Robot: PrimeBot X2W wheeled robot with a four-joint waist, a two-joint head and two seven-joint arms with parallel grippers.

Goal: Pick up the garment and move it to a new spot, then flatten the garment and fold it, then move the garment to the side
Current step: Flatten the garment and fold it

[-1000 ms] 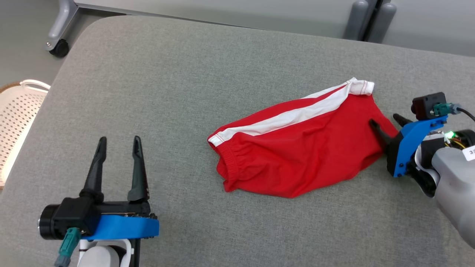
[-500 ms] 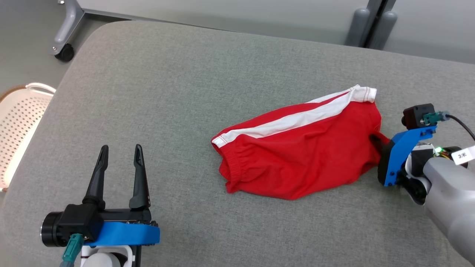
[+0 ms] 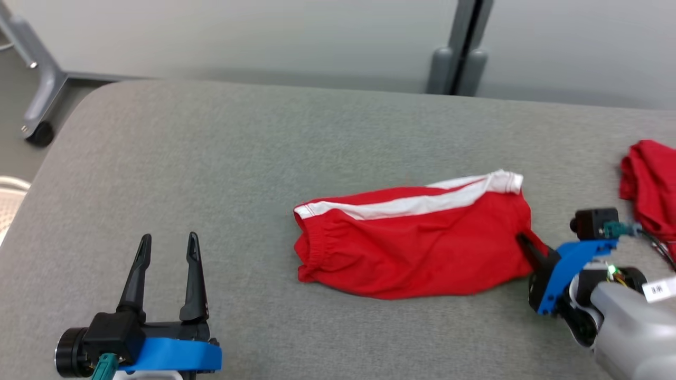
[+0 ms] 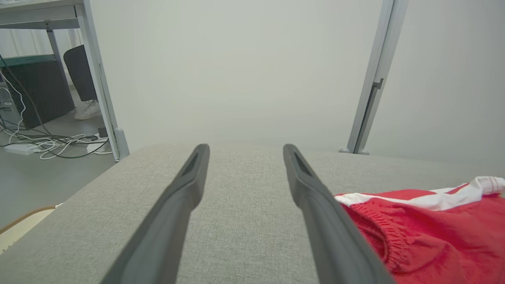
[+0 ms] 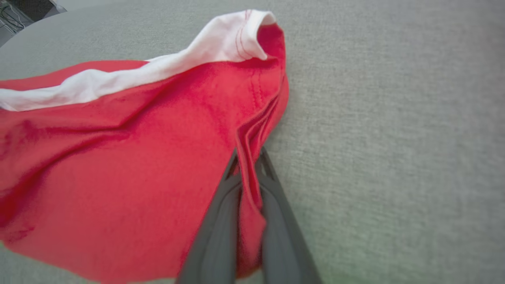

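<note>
1. On the right half of the grey bench lies the crumpled red garment with its white stripe.
2. My right end effector is clamped on the garment's right edge. The right wrist view shows the pinched fold between my fingers.
3. My left end effector stands wide, holding nothing, well apart from the garment.
4. The head view adds a second red cloth far right and a white basket far left. I cannot tell what the basket contains.
</note>
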